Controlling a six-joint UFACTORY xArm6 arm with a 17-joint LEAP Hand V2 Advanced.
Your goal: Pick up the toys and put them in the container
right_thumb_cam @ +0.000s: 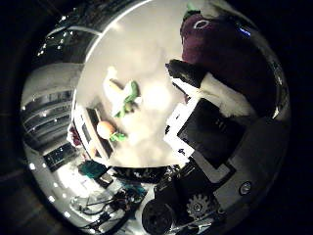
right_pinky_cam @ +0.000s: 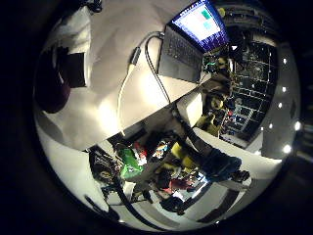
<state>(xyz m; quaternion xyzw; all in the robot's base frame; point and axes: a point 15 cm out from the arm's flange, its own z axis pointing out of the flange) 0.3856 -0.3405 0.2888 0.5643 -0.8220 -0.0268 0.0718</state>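
A dark purple plush toy with a green top and a white ring on it sits close against my palm. My hand has white and black fingers curled against it; the same toy shows as a dark mass beside a finger. Further off on the white table lies a white and green plush toy. An orange toy with green leaves rests at the white container by the table's edge. Whether it is inside or on the rim I cannot tell.
An open laptop with a lit screen stands near the table's far edge, a pale cable trailing from it across the cloth. Beyond the table edge are cluttered shelves and gear.
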